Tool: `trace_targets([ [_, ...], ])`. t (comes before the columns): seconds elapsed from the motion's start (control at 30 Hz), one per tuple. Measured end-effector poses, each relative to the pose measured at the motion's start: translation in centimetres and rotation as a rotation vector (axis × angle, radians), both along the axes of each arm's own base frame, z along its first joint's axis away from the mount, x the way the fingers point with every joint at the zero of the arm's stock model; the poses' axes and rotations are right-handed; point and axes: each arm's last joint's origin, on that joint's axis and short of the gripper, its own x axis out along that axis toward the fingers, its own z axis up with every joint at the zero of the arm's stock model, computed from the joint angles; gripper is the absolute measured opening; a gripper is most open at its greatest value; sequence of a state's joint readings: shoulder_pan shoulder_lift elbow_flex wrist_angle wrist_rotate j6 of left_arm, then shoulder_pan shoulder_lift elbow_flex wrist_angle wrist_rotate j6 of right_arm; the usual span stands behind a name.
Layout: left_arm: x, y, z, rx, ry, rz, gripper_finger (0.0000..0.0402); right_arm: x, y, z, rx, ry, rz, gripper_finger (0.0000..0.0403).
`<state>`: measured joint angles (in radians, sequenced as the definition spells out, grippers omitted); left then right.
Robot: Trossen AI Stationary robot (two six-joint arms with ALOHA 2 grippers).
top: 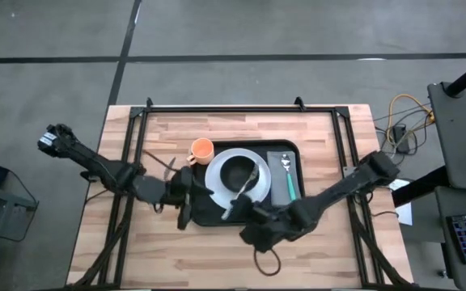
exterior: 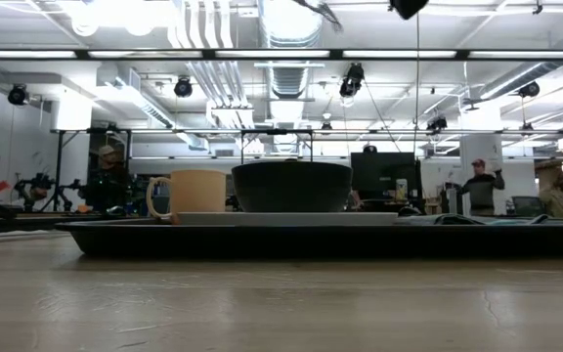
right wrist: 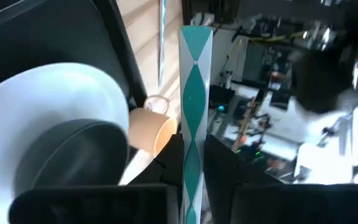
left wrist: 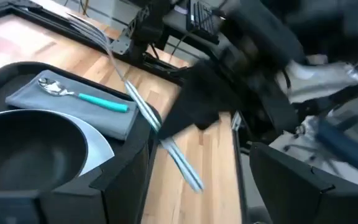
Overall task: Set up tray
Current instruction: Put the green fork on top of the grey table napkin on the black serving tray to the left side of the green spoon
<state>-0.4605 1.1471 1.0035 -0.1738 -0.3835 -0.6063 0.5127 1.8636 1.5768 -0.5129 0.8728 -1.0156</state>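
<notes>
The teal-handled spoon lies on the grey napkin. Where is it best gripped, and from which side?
Grip the spoon by its teal handle, near the middle, coming straight down with fingers across its width. It lies flat on the napkin, and the white plate sits close beside it, so a sideways approach looks cramped. The right gripper holds another utensil.

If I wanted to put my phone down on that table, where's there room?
Bare wood runs along the table's far edge behind the tray and cup, and across the near corners. The middle is crowded: tray, plate, bowl and both arms.
</notes>
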Motion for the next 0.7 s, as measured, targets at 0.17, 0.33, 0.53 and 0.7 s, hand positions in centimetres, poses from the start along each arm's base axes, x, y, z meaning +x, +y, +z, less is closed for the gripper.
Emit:
trace_targets([
  [0.17, -0.4, 2.1, 0.4, -0.100, -0.006, -0.062, 0.0260, 2.3, 1.8, -1.1, -0.182, 0.081, 0.072, 0.0025],
  [0.33, -1.2, 3.3, 1.1, -0.161, -0.026, -0.127, 0.0260, 4.6, 3.3, 0.1, -0.328, 0.089, 0.106, 0.0025],
  [0.53, -1.8, 3.4, 1.4, -0.173, -0.034, -0.165, 0.0260, 5.7, 4.6, 3.9, -0.356, 0.010, 0.125, 0.0025],
  [0.7, -2.1, 3.4, 1.4, -0.174, -0.031, -0.209, 0.0260, 6.4, 5.3, 5.6, -0.392, -0.025, 0.162, 0.0025],
])
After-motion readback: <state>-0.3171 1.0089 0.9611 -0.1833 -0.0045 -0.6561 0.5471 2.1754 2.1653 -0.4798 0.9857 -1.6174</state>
